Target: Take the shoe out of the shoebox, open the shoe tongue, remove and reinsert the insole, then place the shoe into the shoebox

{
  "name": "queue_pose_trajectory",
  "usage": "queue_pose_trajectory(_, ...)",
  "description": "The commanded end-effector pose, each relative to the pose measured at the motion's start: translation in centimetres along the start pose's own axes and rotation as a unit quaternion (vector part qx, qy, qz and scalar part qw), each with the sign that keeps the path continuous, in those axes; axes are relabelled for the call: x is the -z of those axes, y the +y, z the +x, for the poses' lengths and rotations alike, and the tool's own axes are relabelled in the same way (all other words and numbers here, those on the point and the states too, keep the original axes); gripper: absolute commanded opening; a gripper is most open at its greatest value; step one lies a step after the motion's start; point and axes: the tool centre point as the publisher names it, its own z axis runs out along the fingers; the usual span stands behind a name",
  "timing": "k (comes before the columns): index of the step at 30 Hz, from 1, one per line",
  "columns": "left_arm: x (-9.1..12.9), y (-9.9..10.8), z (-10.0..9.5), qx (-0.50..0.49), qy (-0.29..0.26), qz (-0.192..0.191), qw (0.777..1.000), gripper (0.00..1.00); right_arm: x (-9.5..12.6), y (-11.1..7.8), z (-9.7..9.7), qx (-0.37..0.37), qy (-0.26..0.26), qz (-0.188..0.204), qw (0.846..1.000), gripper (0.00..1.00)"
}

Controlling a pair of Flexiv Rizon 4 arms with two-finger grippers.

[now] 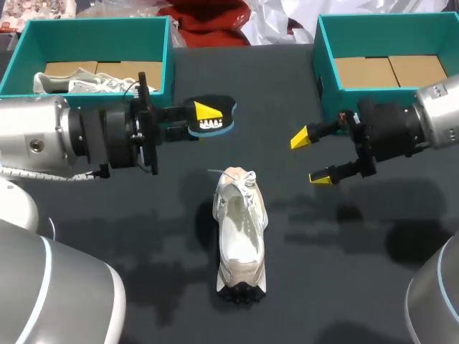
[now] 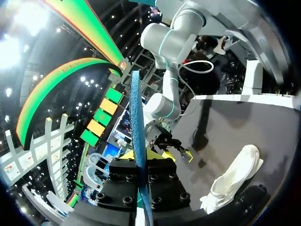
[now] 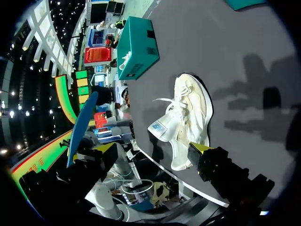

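Note:
A white sneaker (image 1: 240, 229) lies on the dark table, heel toward me and laces at the far end; it also shows in the left wrist view (image 2: 235, 179) and the right wrist view (image 3: 188, 117). My left gripper (image 1: 203, 115) is shut on a blue-edged insole (image 1: 213, 123), held in the air beyond the shoe. Seen edge-on, the insole (image 2: 136, 132) stands as a thin blue strip between that gripper's fingers. My right gripper (image 1: 310, 158) hangs open and empty to the right of the shoe's laces. From the right wrist the insole (image 3: 82, 125) appears beyond my open right gripper (image 3: 153, 148).
A teal shoebox (image 1: 14, 68) at the back left holds another pale shoe (image 1: 86, 82). A second teal shoebox (image 1: 323, 64) stands at the back right, with brown cardboard on its floor. The left box's side (image 3: 138, 47) shows past the sneaker.

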Motion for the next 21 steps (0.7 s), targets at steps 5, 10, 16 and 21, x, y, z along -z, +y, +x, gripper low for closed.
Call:
queue_pose_trajectory(5, -0.5, 0.6, 1.8, -0.296, 0.009, -0.037, 0.954, 0.00, 0.5, 1.3, 1.9, 0.003, 0.028, 0.000, 1.000, 1.00)
queue_pose_trajectory(10, -1.0, 2.1, 3.6, -0.420, -0.007, -0.069, 0.905, 0.00, 0.5, 1.9, 2.7, 0.010, 0.093, -0.004, 0.996, 1.00)
queue_pose_trajectory(16, -1.0, 2.1, 3.6, -0.420, -0.007, -0.069, 0.905, 0.00, 0.7, 2.1, 2.5, -0.014, 0.097, -0.027, 0.995, 1.00)
queue_pose_trajectory(21, -1.0, 2.1, 3.6, -0.420, -0.007, -0.069, 0.905, 0.00, 0.7, 2.1, 2.5, -0.014, 0.097, -0.027, 0.995, 1.00)
